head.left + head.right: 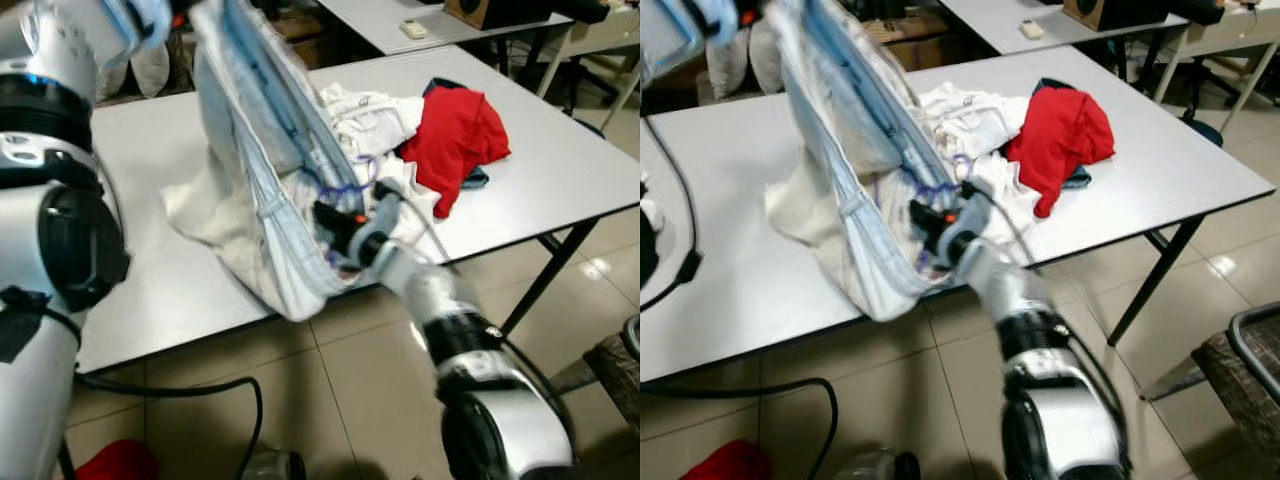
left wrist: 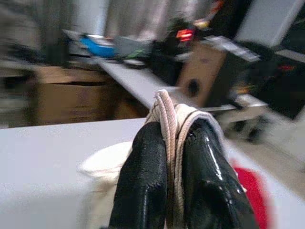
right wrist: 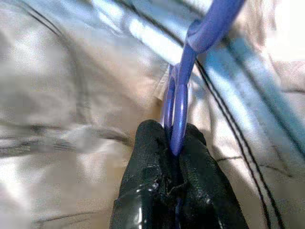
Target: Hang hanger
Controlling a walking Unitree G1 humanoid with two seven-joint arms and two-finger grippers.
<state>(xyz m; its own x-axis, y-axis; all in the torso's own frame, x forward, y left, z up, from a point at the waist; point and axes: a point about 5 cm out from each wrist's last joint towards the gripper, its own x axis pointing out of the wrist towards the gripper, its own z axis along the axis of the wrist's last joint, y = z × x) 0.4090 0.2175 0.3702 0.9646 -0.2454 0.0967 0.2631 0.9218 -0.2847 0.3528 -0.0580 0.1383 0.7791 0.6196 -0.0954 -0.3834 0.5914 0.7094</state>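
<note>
Hanger (image 3: 178,95), blue, sits mid-frame against the pale blue denim trousers, pinched tight between the right gripper (image 3: 174,152) fingers. Upper left, the left gripper (image 2: 175,157) clamps the trousers' fabric, lifting it off the white table (image 1: 560,170) beside a red garment (image 1: 455,135).

White table (image 1: 560,180) in front of me on black legs (image 1: 548,275), beige glossy tile floor (image 1: 340,390) under it with window glare on the tiles at my right. Second white table (image 1: 400,15) behind, brown box (image 1: 490,10) and a small remote-like item (image 1: 412,29) on it. Black cable (image 1: 200,385) loops over the floor, something red (image 1: 120,462) low by it. Dark woven seat (image 1: 1245,375) with metal frame at my right. Cardboard boxes (image 2: 71,98) at the back, blurred. Even, bright light.
</note>
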